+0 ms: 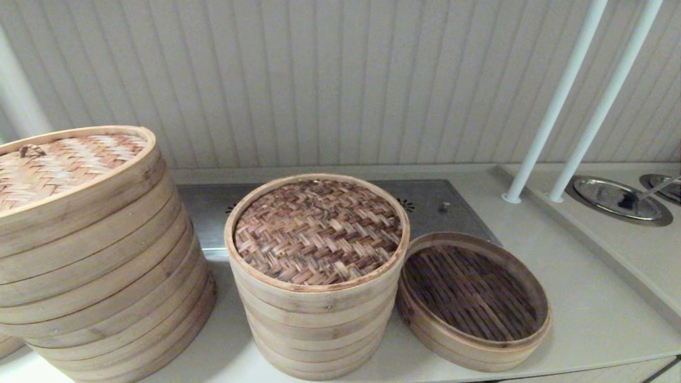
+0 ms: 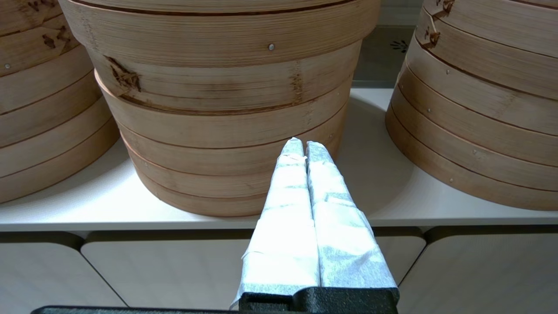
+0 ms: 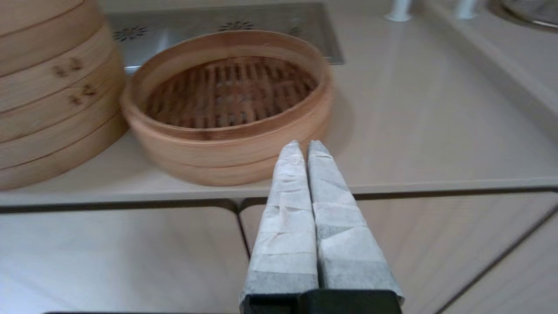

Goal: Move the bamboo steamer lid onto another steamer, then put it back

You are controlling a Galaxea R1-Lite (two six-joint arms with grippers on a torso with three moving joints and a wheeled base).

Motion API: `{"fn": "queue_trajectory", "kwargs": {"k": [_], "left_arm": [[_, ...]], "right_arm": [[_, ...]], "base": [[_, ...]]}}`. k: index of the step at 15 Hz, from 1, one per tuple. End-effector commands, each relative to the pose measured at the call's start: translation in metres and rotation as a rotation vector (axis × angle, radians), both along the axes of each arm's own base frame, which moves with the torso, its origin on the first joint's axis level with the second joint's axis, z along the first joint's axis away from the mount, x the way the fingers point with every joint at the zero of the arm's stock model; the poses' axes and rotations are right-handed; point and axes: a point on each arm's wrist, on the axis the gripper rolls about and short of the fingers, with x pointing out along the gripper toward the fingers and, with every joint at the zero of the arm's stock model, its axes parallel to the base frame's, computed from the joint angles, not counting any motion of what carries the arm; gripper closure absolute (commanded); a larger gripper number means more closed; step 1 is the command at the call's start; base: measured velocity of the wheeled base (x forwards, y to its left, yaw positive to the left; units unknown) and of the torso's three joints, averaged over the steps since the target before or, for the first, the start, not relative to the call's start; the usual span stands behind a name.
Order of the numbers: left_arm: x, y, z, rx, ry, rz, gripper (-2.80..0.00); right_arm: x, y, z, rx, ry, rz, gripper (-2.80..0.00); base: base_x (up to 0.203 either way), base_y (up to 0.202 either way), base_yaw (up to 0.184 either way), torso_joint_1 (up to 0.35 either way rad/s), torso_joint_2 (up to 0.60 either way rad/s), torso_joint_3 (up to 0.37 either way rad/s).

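The bamboo steamer lid (image 1: pixel 318 231), dark herringbone weave in a pale rim, rests on top of the middle stack of pale tiers (image 1: pixel 316 319). Just to the right of that stack, the low single-tier steamer (image 1: pixel 473 292) with a dark slatted floor stands uncovered on the counter. Neither gripper shows in the head view. My right gripper (image 3: pixel 304 143) is shut and empty, out in front of the counter edge, pointing at the low steamer (image 3: pixel 229 91). My left gripper (image 2: pixel 304 144) is shut and empty too, before the counter edge, facing the wide stack (image 2: pixel 226 109).
The wide many-tier stack (image 1: pixel 96 276) with a tan looped lid (image 1: pixel 58 162) stands at the left. A steel panel (image 1: pixel 425 202) lies behind the steamers. Two white poles (image 1: pixel 558 101) and metal dishes (image 1: pixel 617 199) are at the back right. Cabinet fronts (image 3: pixel 122 257) run below the counter.
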Motion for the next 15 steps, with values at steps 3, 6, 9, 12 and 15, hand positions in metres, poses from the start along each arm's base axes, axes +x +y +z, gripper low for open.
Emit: {"fn": "queue_trajectory", "kwargs": {"k": [3,6,9,12,15], "left_arm": [[0.0000,0.0000,0.0000,0.000,0.000,0.001,0.00],[0.0000,0.0000,-0.0001,-0.001,0.001,0.001,0.00],[0.0000,0.0000,0.0000,0.000,0.000,0.001,0.00],[0.0000,0.0000,0.0000,0.000,0.000,0.001,0.00],[0.0000,0.0000,-0.0001,0.000,0.001,0.000,0.00]], "right_arm": [[-0.0002,-0.0002,-0.0019,0.007,-0.023,-0.011,0.00],[0.0009,-0.0011,-0.0044,-0.004,-0.029,-0.048,0.00],[0.0011,-0.0012,-0.0051,-0.003,-0.025,-0.053,0.00],[0.0011,-0.0013,-0.0052,0.007,-0.024,-0.056,0.00],[0.0012,-0.0012,-0.0052,0.007,-0.022,-0.058,0.00]], "base": [[0.000,0.000,0.000,0.000,0.00,0.000],[0.000,0.000,0.000,0.000,0.00,0.000],[0.000,0.000,0.000,0.000,0.00,0.000],[0.000,0.000,0.000,0.000,0.00,0.000],[0.000,0.000,0.000,0.000,0.00,0.000]]}}
